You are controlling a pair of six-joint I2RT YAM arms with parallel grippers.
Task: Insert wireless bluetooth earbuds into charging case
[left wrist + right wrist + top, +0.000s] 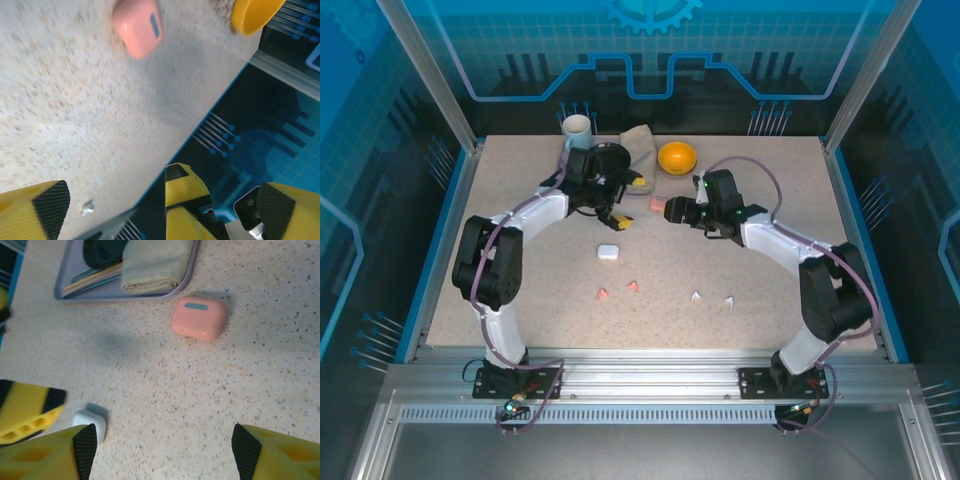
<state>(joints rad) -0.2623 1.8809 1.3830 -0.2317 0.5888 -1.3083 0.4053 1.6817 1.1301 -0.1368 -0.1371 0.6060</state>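
The two pink earbuds and two white earbuds lie loose in a row on the near middle of the table, pink left, white right. Just beyond them sits the white case. Farther off, the pink case lies between my left gripper and right gripper, both spread wide and empty.

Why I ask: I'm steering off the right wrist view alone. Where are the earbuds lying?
Observer: In the top view, two pink earbuds and two white earbuds lie loose on the table, nearer the arm bases than the white case.
Operator: Is the left pincer carrying anything?
Observer: No; its own wrist view shows the left pincer open and empty.
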